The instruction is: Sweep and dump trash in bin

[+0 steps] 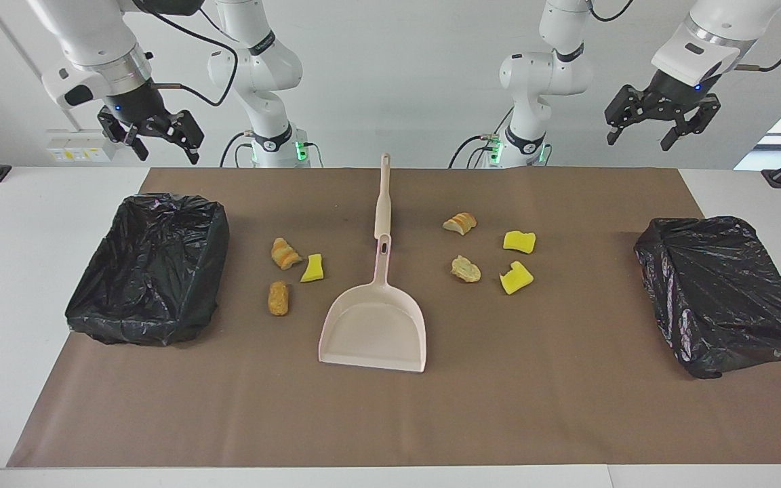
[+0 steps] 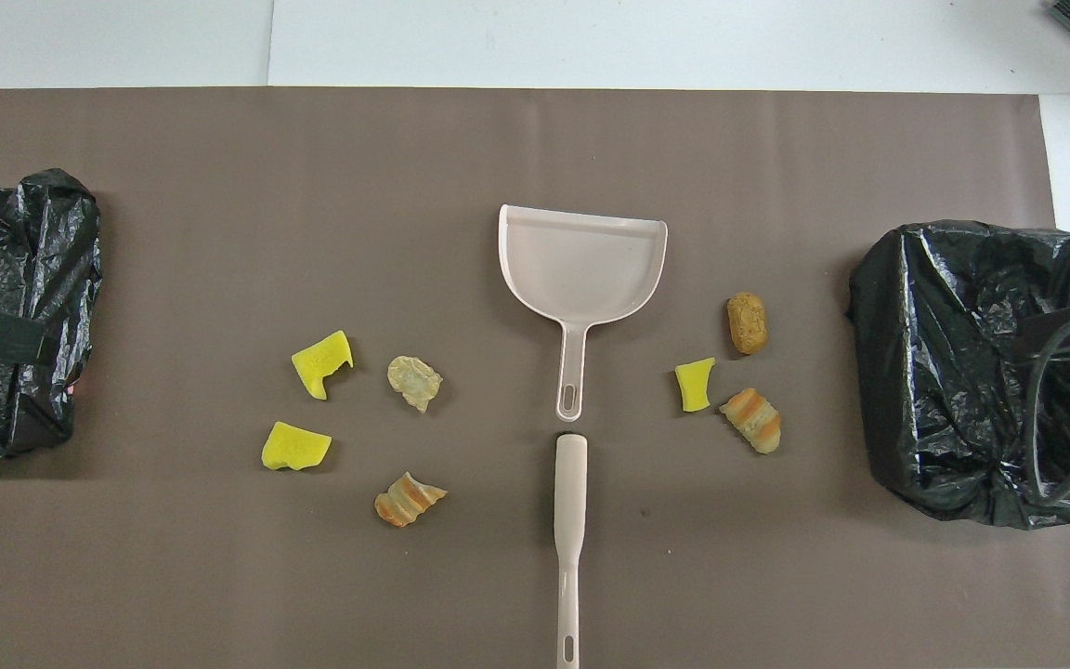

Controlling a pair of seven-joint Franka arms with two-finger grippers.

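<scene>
Our left gripper point(image 1: 662, 132) hangs wide open and holds nothing, up over the bin point(image 1: 723, 291) at our left arm's end. Our right gripper point(image 1: 153, 139) is wide open and empty too, up over the other bin point(image 1: 150, 268).

The trash point(image 1: 466, 268) lies on the brown mat point(image 1: 390, 420) in two bunches, four bits at three o'clock of the dustpan point(image 1: 375, 329) in the facing view, three at nine o'clock. The brush point(image 1: 384, 196) lies at twelve o'clock.
</scene>
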